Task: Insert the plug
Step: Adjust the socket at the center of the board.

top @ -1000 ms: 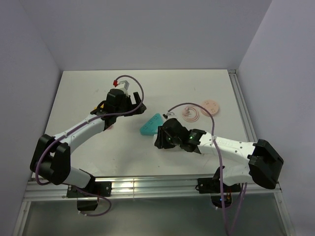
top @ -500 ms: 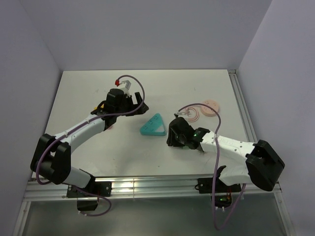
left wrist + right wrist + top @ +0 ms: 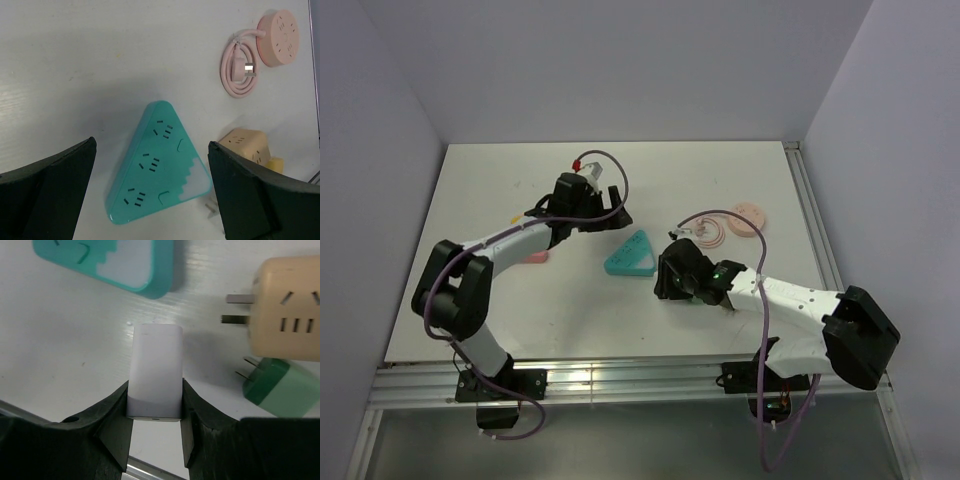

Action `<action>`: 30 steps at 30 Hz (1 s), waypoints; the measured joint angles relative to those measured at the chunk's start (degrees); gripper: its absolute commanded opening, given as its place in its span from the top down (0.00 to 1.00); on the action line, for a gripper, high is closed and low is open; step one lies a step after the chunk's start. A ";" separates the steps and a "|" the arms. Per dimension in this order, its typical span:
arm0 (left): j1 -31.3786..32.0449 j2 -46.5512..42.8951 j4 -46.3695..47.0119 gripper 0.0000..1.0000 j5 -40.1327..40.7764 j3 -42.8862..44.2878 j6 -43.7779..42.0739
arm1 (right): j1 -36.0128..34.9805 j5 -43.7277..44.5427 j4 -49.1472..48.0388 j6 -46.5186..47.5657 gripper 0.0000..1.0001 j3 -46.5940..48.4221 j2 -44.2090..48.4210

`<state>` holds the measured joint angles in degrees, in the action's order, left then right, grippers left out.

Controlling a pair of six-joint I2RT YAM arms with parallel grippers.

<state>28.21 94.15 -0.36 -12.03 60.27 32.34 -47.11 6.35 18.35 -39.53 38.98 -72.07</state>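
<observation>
A white plug (image 3: 156,372) sits upright between the fingers of my right gripper (image 3: 156,407), which is shut on its sides; its prongs are hidden. The teal triangular power strip (image 3: 630,254) lies flat on the table, sockets up, just left of my right gripper (image 3: 672,276). In the right wrist view the strip's pale corner (image 3: 131,266) lies ahead of the plug, apart from it. My left gripper (image 3: 151,150) hangs open above the teal strip (image 3: 157,162), one finger on each side. In the top view my left gripper (image 3: 595,205) is behind and left of the strip.
A beige cube adapter (image 3: 287,310) and a green adapter (image 3: 280,387) lie right of the plug, prongs pointing left. A pink round socket (image 3: 750,215) with its coiled cable (image 3: 710,230) sits at back right. A pink object (image 3: 533,257) lies by the left arm.
My right gripper drew back to the right, away from the teal strip, with the plug held. My left gripper swung right, toward the strip, and stayed open.
</observation>
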 measured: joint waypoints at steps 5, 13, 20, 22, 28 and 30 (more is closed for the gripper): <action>0.00 6.82 -1.20 0.01 -2.45 6.23 -0.42 | -1.20 -0.94 -2.12 -0.20 1.00 1.25 -1.90; -0.07 12.52 -3.52 0.00 -3.58 11.47 -1.42 | -1.27 -0.52 -2.25 -0.42 1.00 3.87 -8.61; -2.64 8.72 -2.99 0.01 -4.55 7.89 -0.68 | 0.48 -0.31 -2.58 0.04 1.00 7.74 -12.98; -3.52 8.52 -2.64 0.01 -4.59 7.93 -0.59 | 2.01 -0.68 -2.60 0.42 1.00 8.28 -13.70; -4.17 8.70 -2.67 0.00 -4.57 8.22 -0.04 | 5.81 -1.27 -2.95 1.64 1.00 9.81 -15.74; -4.15 8.94 -2.73 0.00 -4.59 8.74 0.04 | 6.58 -1.38 -3.13 2.01 1.00 9.86 -15.96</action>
<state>24.05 103.09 -3.09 -16.62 69.01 32.38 -40.53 4.97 15.22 -37.52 48.84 -88.03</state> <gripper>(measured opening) 0.995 0.439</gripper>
